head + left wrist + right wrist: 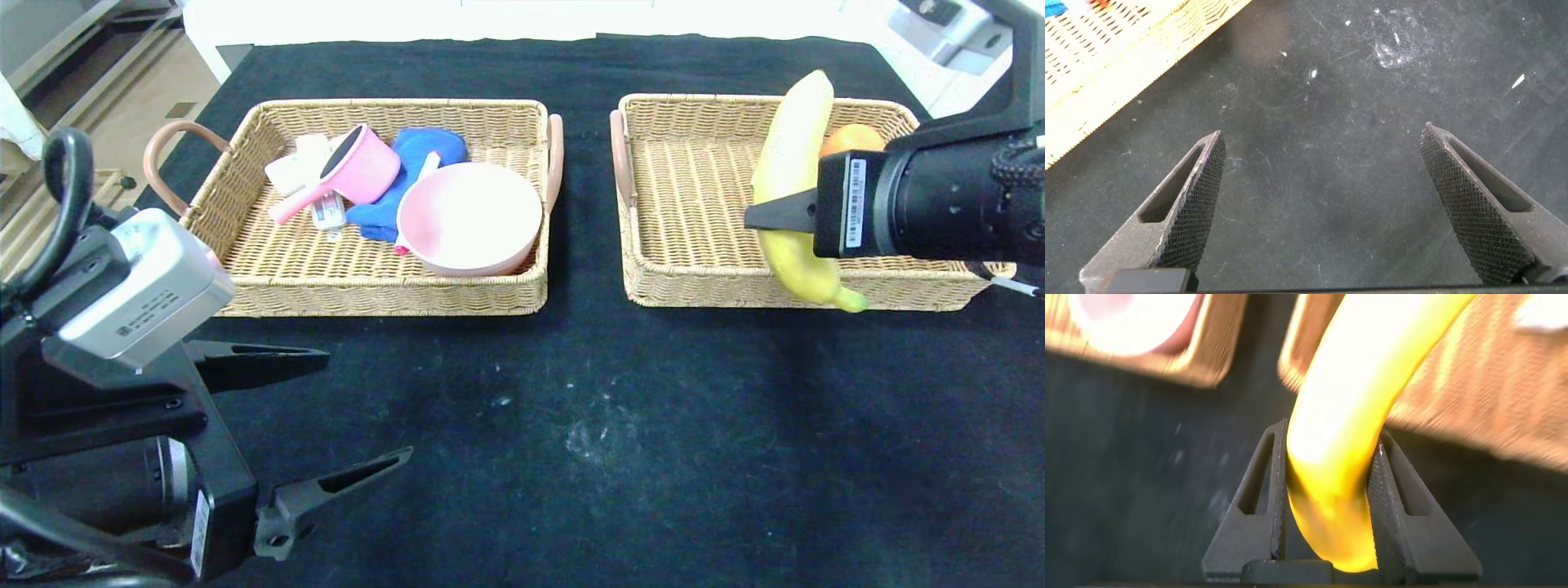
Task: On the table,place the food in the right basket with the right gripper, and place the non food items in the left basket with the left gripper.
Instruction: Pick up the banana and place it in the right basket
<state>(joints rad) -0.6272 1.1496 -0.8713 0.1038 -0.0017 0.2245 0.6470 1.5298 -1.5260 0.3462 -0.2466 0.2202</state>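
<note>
While the right pincer (771, 216) clamps a banana (796, 175) near its lower end and holds it upright over the right basket (694, 204), beside an orange (849, 137) already inside, the left pincer (343, 408) rests spread wide and empty above the bare desk (571, 425). The left basket (343, 278) holds a pink bowl (469, 216), pink pot (351, 170) and blue cloth (412, 175). Good practice is probably to lower the banana well inside the rim and release it only once it is low, so it neither tips out nor strikes the orange.
</note>
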